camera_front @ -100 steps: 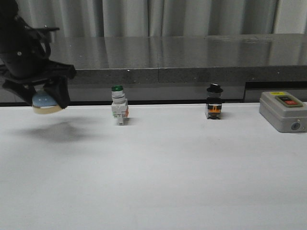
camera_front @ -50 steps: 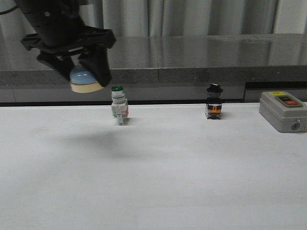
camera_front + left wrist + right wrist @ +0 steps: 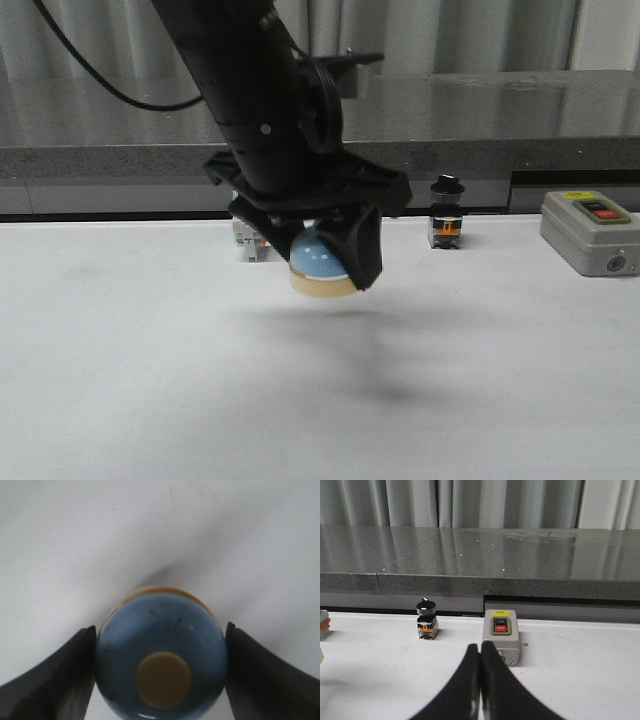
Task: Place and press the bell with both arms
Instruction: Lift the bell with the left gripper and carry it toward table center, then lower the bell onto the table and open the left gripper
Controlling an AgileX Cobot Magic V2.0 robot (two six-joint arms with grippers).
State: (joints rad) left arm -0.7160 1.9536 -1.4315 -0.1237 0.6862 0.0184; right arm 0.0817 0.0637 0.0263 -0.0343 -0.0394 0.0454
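Note:
My left gripper (image 3: 325,262) is shut on the bell (image 3: 322,268), a light-blue dome on a cream base. It holds the bell a little above the white table, near the middle. In the left wrist view the bell (image 3: 160,652) sits between the two black fingers (image 3: 65,675), its cream knob facing the camera. My right gripper (image 3: 480,652) is shut and empty, fingers pressed together, well above the table on the right side. It does not show in the front view.
A green-capped white push-button (image 3: 247,238) stands behind the left arm, mostly hidden. A black-capped switch (image 3: 446,212) stands at the back right. A grey ON/OFF box (image 3: 590,232) sits at the far right. A dark stone ledge (image 3: 480,120) runs behind the table.
My left arm has carried the bell from the far left rightwards to the middle of the table, first rising and then lowering. The bell stayed in the grip.

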